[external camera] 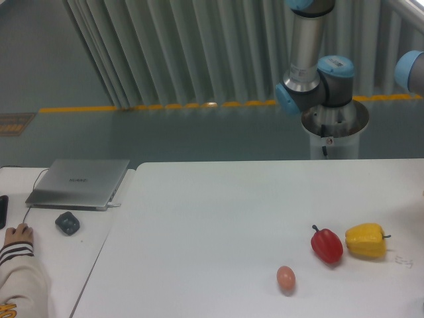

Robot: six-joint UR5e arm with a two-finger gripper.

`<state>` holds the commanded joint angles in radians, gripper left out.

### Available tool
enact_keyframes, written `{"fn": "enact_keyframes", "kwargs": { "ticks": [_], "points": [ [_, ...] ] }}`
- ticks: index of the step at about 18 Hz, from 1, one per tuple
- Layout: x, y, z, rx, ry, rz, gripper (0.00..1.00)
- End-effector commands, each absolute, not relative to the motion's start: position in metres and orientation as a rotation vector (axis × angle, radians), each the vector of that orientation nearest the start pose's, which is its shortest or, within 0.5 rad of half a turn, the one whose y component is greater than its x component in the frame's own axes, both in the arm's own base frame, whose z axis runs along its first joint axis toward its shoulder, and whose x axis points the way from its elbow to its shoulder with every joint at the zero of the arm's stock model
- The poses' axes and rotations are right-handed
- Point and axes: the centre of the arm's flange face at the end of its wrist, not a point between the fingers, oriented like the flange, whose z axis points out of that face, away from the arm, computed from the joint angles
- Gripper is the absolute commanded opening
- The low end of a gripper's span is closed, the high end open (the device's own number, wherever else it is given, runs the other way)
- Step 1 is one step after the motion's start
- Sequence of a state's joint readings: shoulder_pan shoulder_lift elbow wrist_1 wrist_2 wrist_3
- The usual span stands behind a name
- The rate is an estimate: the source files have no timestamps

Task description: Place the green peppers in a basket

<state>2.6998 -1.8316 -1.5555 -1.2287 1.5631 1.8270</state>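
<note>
Three things lie near the front right of the white table: a red pepper touching or just beside a yellow pepper, and an egg a little apart to their left, while no green pepper or basket shows. The arm stands behind the far edge and its gripper is outside the picture. On the left side table sit a closed laptop and a person's hand.

A wall of grey vertical slats fills the top of the frame — below it a grey-green floor crossed by a yellow line. Two white tables span the lower half, meeting at lower left.
</note>
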Motion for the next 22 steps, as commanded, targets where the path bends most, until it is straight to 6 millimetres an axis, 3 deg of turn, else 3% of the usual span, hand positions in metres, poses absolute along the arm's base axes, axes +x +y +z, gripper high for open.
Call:
{"fn": "enact_keyframes", "kwargs": {
  "ticks": [7, 12, 22],
  "points": [
    [-0.489, 0.371, 0.388, -2.931, 1.06, 0.151, 1.0],
    [-0.495, 0.352, 0.369, -2.914, 0.979, 0.124, 1.0],
    [-0.489, 0.351, 0.376, -2.962, 0.836, 0.134, 1.0]
  ]
}}
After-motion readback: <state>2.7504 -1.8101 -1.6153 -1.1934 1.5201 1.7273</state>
